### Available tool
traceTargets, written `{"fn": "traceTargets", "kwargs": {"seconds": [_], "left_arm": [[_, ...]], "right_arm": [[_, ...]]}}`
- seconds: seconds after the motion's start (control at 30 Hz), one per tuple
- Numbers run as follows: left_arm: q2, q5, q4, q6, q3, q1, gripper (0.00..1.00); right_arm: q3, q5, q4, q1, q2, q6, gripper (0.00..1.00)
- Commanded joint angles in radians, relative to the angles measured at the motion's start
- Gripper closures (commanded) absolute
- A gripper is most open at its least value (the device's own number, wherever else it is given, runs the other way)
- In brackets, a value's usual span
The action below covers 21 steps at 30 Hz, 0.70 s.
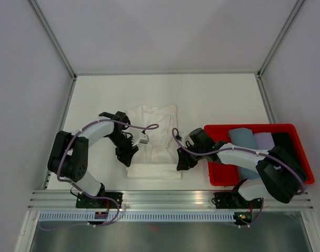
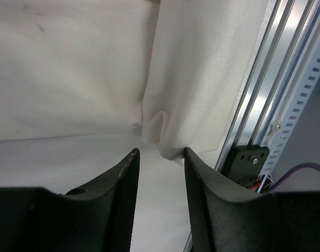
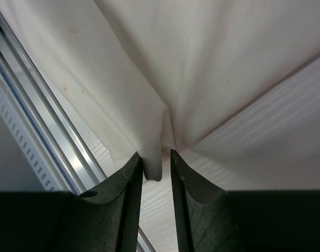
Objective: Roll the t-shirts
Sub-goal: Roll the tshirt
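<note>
A wrinkly cream t-shirt (image 1: 154, 128) lies flat mid-table, its near end folded over into a thick band (image 1: 153, 172). My left gripper (image 1: 129, 156) stands at the band's left end, my right gripper (image 1: 182, 161) at its right end. In the left wrist view the left gripper (image 2: 161, 153) is open, and a corner of the cream t-shirt (image 2: 170, 142) sits just beyond its tips. In the right wrist view the right gripper (image 3: 157, 156) is open a little. A fold of the cream t-shirt (image 3: 155, 169) hangs between its tips, apart from the right finger.
A red bin (image 1: 249, 127) at the right holds a grey-blue shirt (image 1: 243, 140), a lilac one (image 1: 265, 140) and a black one (image 1: 283, 140). An aluminium rail (image 1: 165, 198) runs along the near table edge, close to both grippers.
</note>
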Motion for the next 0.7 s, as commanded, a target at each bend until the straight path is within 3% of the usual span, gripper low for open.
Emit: {"fn": "traceTargets", "kwargs": {"seconds": [0.0, 0.23, 0.33, 0.43, 0.57, 0.67], "left_arm": [[-0.061, 0.048, -0.001, -0.071, 0.063, 0.004, 0.55], [-0.104, 0.078, 0.103, -0.268, 0.039, -0.023, 0.55], [-0.205, 0.029, 0.141, -0.324, 0.029, -0.116, 0.55], [-0.258, -0.109, 0.192, -0.376, -0.013, -0.212, 0.55], [-0.213, -0.203, 0.245, -0.425, -0.099, -0.234, 0.61], [-0.175, -0.193, 0.282, -0.442, -0.119, -0.212, 0.64]], "right_arm": [[0.040, 0.016, 0.019, -0.006, -0.006, 0.005, 0.68], [0.063, 0.068, 0.011, -0.006, 0.026, 0.032, 0.66], [0.065, 0.096, 0.010, -0.004, 0.012, 0.056, 0.62], [0.071, 0.151, 0.011, -0.006, 0.003, 0.067, 0.60], [0.098, 0.211, -0.029, -0.007, -0.002, 0.073, 0.59], [0.123, 0.219, -0.062, -0.007, -0.055, 0.053, 0.59]]}}
